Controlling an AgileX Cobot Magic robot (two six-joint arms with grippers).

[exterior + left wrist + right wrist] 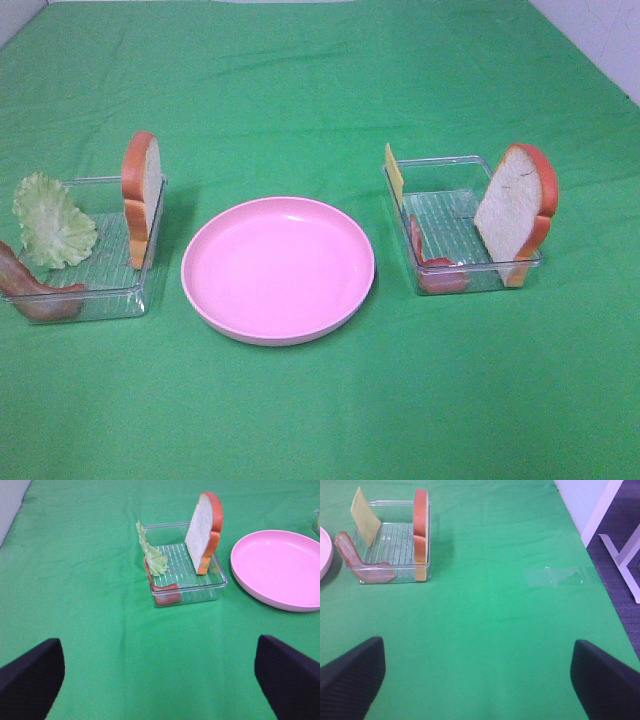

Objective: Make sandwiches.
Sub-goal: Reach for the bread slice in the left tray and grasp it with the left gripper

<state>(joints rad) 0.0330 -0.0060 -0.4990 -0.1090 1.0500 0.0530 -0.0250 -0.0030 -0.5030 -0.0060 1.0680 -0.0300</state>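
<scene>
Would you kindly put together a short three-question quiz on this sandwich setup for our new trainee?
1. True or false: the pink plate holds no food yet.
2. Of the left tray and the right tray, which holds the lettuce? A) left B) right
3. Fill in: the left hand and the right hand are both ____, with nothing between their fingers.

Key: 1 true; 2 A; 3 open.
</scene>
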